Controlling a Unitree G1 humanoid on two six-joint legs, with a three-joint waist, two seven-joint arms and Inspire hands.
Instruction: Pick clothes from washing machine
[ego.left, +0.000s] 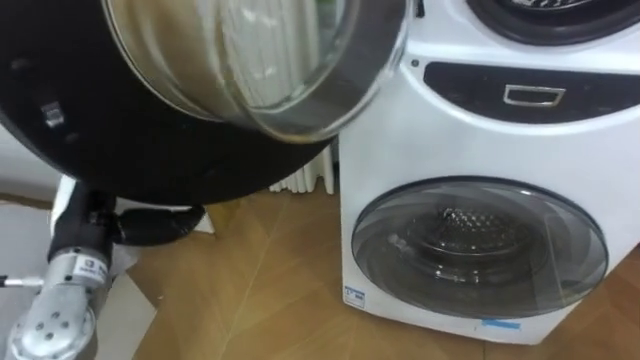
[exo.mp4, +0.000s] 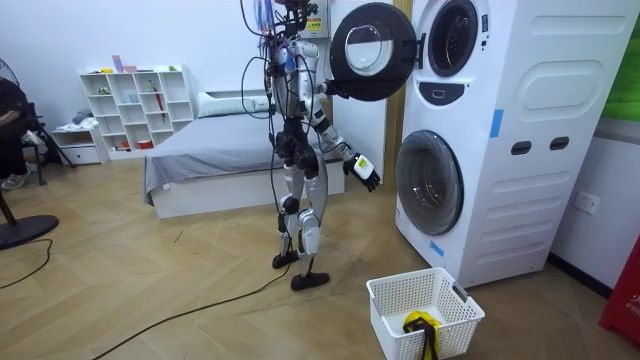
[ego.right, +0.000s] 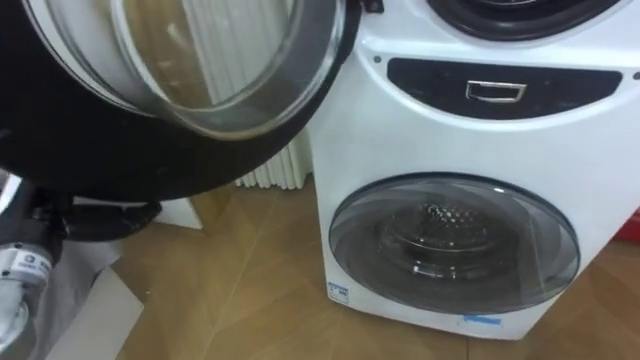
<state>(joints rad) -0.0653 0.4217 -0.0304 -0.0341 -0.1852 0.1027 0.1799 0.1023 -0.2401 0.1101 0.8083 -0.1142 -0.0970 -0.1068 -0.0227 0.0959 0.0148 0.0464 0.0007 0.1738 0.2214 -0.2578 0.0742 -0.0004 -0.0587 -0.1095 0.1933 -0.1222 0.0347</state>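
Bedroom with wood floor (exo.mp4: 150, 290), your robot standing, left hand (exo.mp4: 327, 90) at the open upper door (exo.mp4: 372, 50), right hand (exo.mp4: 366, 178) near the middle of the room view, you cannot tell either's hold, yellow-black item (exo.mp4: 420, 321) in basket (exo.mp4: 385, 290) at 5 o'clock, washer stack (exo.mp4: 540, 130) at 3 o'clock.

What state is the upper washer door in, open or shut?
Open: the upper door stands swung out to the room view's left, its drum opening exposed.

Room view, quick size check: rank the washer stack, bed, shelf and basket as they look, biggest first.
Largest first:
1. washer stack
2. bed
3. the shelf and basket look alike. The basket is nearer the camera, so I won't rank those two.
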